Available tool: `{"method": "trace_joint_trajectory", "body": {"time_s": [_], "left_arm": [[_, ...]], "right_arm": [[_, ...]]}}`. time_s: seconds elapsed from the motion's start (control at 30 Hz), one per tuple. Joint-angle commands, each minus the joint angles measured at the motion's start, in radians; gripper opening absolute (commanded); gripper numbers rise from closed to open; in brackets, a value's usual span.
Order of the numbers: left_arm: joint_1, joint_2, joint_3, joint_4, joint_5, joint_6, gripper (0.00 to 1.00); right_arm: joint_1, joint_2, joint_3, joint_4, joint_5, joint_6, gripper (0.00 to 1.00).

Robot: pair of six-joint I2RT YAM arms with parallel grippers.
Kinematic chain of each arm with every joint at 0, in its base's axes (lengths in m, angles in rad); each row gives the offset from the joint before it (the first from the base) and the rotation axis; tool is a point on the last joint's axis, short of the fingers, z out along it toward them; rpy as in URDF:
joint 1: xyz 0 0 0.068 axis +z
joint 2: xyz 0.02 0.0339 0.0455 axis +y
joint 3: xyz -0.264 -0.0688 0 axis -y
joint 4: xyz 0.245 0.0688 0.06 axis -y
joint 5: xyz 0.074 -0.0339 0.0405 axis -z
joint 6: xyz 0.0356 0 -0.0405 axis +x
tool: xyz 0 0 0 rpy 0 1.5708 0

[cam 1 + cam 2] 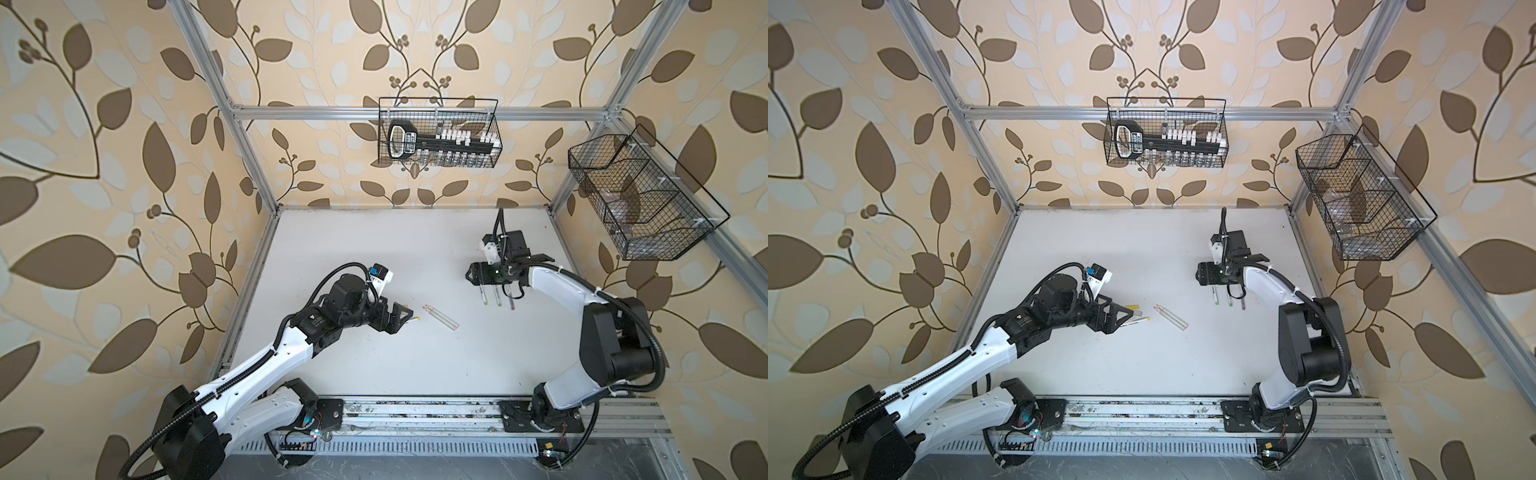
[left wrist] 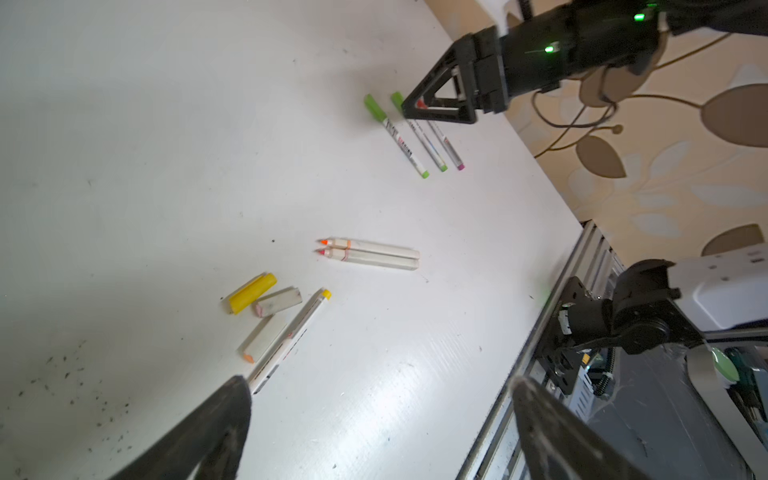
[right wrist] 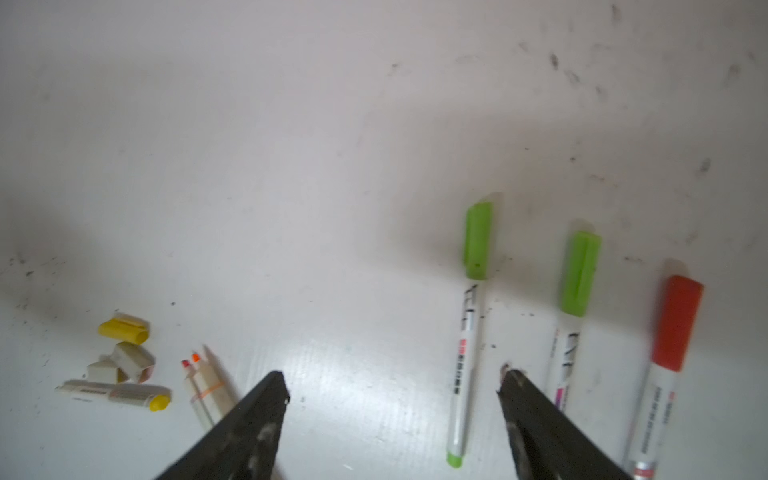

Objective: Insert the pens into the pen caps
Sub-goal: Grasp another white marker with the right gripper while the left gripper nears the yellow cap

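Observation:
Three capped pens lie side by side on the white table (image 1: 374, 257): two with green caps (image 3: 477, 237) (image 3: 579, 274) and one with a red cap (image 3: 675, 324). My right gripper (image 3: 395, 382) hangs open just above them (image 1: 473, 275) (image 1: 1200, 274), gripping nothing. Two thick translucent pens (image 2: 370, 253) (image 1: 442, 319) lie uncapped mid-table. A loose yellow cap (image 2: 251, 293), two whitish caps (image 2: 278, 301) (image 2: 262, 338) and a yellow-ended pen (image 2: 291, 332) lie by my open, empty left gripper (image 2: 382, 386) (image 1: 405, 316) (image 1: 1125, 316).
A wire basket (image 1: 438, 133) with a black tool hangs on the back rail, and another wire basket (image 1: 640, 199) hangs on the right wall. The arm bases sit on a metal rail (image 1: 415, 411) along the front edge. Aluminium posts frame the table.

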Motion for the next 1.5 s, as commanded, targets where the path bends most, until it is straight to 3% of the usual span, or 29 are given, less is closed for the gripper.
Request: {"method": "trace_joint_trajectory", "body": {"time_s": [0.0, 0.17, 0.37, 0.6, 0.93, 1.23, 1.47], "left_arm": [[0.0, 0.061, -0.023, -0.014, -0.056, -0.067, 0.99], [-0.001, 0.102, -0.086, 0.043, -0.111, -0.16, 0.99], [0.001, 0.046, -0.118, -0.008, -0.346, -0.29, 0.99], [0.018, -0.016, -0.112, -0.129, -0.466, -0.359, 0.99], [0.091, -0.129, -0.097, -0.209, -0.446, -0.333, 0.99], [0.123, -0.112, -0.062, -0.213, -0.419, -0.306, 0.99], [0.148, -0.052, -0.019, -0.207, -0.397, -0.302, 0.99]], "right_arm": [[0.106, -0.052, -0.113, 0.076, -0.02, 0.017, 0.83], [0.3, -0.137, -0.252, 0.218, -0.065, 0.021, 0.83], [0.459, -0.036, -0.222, 0.251, -0.105, -0.062, 0.81], [0.496, 0.136, -0.095, 0.227, -0.082, -0.098, 0.81], [0.524, 0.284, 0.039, 0.133, -0.1, -0.202, 0.77], [0.58, 0.275, 0.028, 0.073, -0.062, -0.237, 0.42], [0.648, 0.321, 0.089, -0.011, 0.011, -0.29, 0.27]]}}
